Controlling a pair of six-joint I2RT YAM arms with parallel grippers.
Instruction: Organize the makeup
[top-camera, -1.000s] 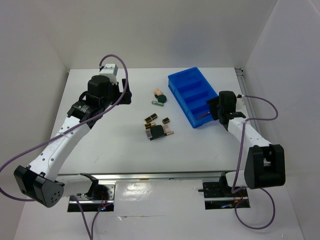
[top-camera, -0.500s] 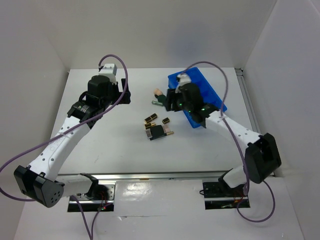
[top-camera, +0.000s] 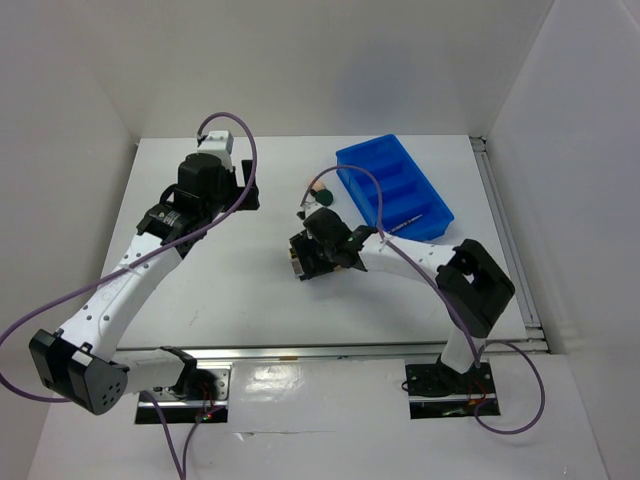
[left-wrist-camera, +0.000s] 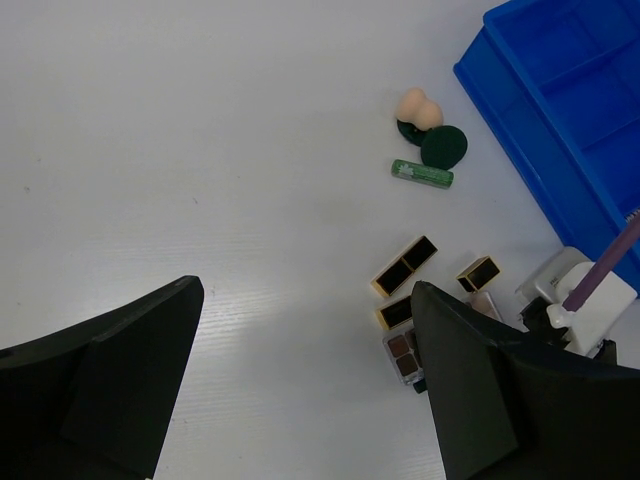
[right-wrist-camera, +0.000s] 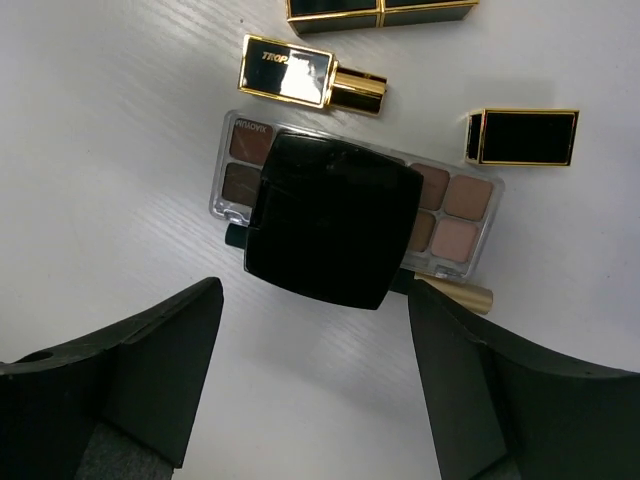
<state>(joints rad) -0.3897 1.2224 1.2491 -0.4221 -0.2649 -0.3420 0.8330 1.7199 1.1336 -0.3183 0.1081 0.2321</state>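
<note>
Squarely, black compact (right-wrist-camera: 330, 220) lies between right fingers (right-wrist-camera: 130, 370) (untouched).

compact (right-wrist-camera: 330, 220) on palette (right-wrist-camera: 455, 215), lipsticks (right-wrist-camera: 310, 75) behind (bin (top-camera: 346, 160) right)

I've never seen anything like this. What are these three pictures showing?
Two robot arms, left and right, are bolted to a table. The wide picture is from a camera above and behind them; the other two are from cameras on each wrist, so the dark shapes at the bottom are that arm's jaws. On the table lies makeup: a black compact on a palette, black-gold lipstick tubes, a beige sponge, a green tube, beside a blue bin. The right arm's jaws hang open over the compact; the left arm's are open too. Nothing is held.
</note>
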